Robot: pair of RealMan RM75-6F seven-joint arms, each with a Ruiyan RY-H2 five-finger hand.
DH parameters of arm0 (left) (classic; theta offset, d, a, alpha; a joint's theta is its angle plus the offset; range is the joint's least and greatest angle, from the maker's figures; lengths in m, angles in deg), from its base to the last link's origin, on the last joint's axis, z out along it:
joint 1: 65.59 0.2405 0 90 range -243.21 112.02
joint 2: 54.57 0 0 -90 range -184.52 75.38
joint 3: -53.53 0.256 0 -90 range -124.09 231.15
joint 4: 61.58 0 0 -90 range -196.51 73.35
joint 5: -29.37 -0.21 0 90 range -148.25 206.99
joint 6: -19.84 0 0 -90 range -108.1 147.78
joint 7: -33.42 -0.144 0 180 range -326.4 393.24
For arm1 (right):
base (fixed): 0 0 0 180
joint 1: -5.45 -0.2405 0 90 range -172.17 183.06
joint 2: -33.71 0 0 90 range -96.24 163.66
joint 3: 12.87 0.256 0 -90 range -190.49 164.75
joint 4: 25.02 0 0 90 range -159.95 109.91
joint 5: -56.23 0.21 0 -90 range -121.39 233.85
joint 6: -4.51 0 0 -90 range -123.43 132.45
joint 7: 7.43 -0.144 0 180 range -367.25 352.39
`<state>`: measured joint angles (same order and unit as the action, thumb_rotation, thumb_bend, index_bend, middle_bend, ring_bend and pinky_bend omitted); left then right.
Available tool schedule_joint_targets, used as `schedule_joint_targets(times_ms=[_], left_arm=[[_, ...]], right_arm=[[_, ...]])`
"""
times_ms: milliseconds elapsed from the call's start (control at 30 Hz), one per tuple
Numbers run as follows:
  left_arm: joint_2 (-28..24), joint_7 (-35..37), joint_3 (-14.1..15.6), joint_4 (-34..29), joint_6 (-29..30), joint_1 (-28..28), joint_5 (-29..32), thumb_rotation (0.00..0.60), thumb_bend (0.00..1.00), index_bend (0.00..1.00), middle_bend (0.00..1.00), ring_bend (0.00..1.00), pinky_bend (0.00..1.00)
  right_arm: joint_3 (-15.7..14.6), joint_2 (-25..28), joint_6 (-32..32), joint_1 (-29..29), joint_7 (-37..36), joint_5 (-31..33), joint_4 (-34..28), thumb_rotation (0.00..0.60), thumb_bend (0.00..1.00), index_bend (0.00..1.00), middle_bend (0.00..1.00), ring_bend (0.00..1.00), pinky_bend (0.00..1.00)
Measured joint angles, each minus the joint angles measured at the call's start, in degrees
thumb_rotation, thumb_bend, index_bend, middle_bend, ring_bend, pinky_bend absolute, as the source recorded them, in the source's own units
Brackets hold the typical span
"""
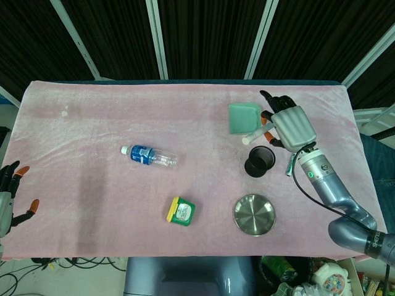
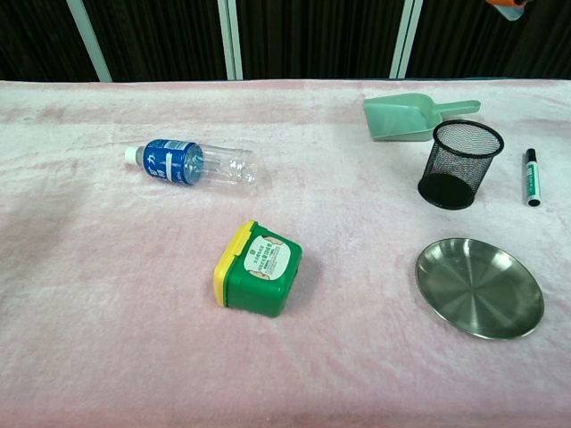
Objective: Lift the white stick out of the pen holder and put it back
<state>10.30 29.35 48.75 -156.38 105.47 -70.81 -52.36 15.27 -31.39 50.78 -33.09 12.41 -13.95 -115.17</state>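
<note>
The black mesh pen holder [image 1: 259, 160] [image 2: 459, 163] stands upright on the pink cloth with nothing in it. My right hand [image 1: 287, 126] hovers just behind it, back of the hand facing up, gripping the white stick [image 1: 252, 137]. Only the stick's short left end shows, slanting down toward the holder's far rim; the remainder is hidden under the hand. In the chest view only an orange fingertip [image 2: 509, 4] of this hand shows at the top edge. My left hand [image 1: 8, 196] hovers at the table's left edge, fingers apart and holding nothing.
A green scoop [image 1: 240, 117] [image 2: 409, 116] lies behind the holder and a marker [image 1: 288, 166] [image 2: 532, 176] to its right. A steel plate [image 1: 254, 214] [image 2: 479, 286], a green box with a yellow lid [image 1: 181, 211] [image 2: 258, 269] and a water bottle [image 1: 150, 155] [image 2: 192, 164] lie nearer the front and left.
</note>
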Motion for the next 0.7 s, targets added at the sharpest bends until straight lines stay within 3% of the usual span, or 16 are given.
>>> schedule_joint_targets(times_ms=[167, 333, 467, 700], left_arm=[[0.0, 0.0, 0.0, 0.0, 0.0, 0.0, -0.1, 0.6, 0.32, 0.12, 0.02, 0.0, 0.0], [0.0, 0.1, 0.0, 0.0, -0.1, 0.0, -0.1, 0.6, 0.32, 0.12, 0.02, 0.0, 0.0], [0.0, 0.1, 0.1, -0.1, -0.1, 0.0, -0.1, 0.6, 0.32, 0.12, 0.02, 0.0, 0.0], [0.0, 0.1, 0.1, 0.0, -0.1, 0.0, -0.2, 0.6, 0.32, 0.12, 0.02, 0.0, 0.0]], right_arm=[[0.8, 0.0, 0.5, -0.1, 6.3, 4.5, -3.4, 0.6, 0.35, 0.6, 0.05, 0.19, 0.18], [3.2, 0.5, -0.4, 0.6, -3.0, 5.1, -7.3, 0.6, 0.35, 0.6, 0.05, 0.19, 0.18], [5.9, 0.9, -1.2, 1.8, -21.3, 3.4, -9.8, 0.6, 0.35, 0.6, 0.05, 0.19, 0.18], [9.7, 1.7, -0.1, 4.2, -69.7, -5.4, -12.1, 0.6, 0.35, 0.6, 0.05, 0.19, 0.18]])
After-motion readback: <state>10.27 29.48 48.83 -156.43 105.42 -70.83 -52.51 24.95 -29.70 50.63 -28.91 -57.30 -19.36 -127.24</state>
